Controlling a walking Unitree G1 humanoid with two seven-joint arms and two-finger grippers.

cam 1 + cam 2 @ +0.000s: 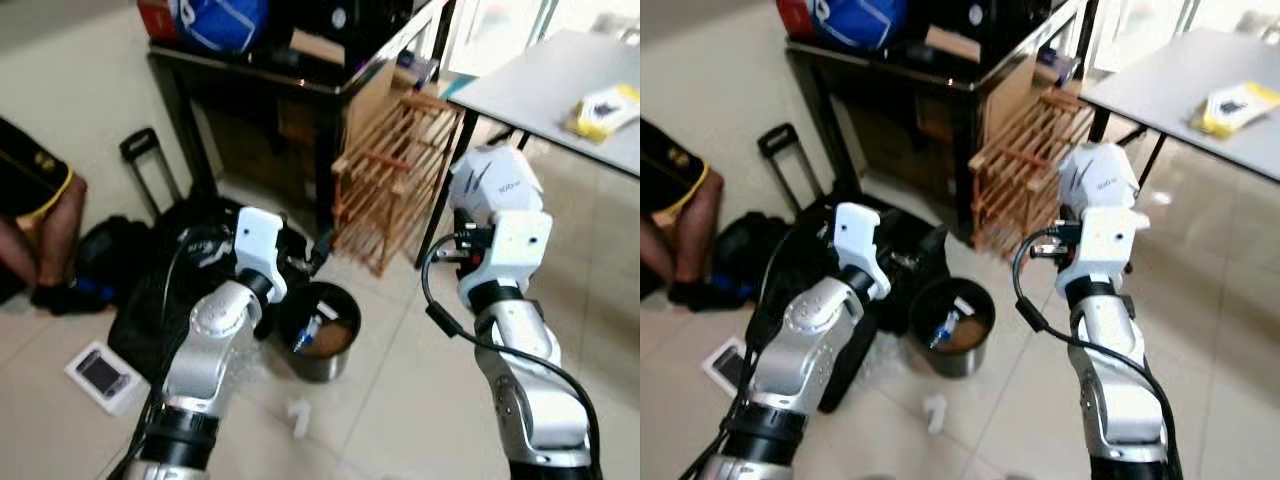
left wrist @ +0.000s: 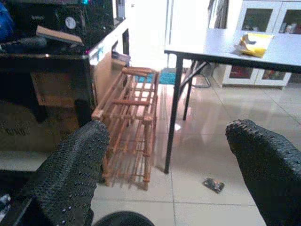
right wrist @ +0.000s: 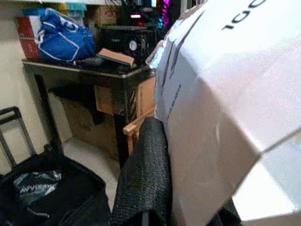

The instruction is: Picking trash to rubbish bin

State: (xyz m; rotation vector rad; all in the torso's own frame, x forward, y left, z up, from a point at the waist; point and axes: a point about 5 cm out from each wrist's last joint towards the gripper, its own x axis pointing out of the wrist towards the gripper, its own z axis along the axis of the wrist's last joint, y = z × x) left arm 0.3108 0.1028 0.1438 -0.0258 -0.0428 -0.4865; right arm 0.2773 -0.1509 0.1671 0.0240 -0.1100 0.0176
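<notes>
Right gripper is clamping a white carton, long axis tilted, raised right of the rubbish bin. Left gripper is hovering wide open on the bin's near side

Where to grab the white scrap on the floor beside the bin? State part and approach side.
Pinch the white scrap across its narrow width, from above: it lies low on the tiles, longer than wide, near the bin. The open left gripper is free; the right gripper holds a white carton.
</notes>
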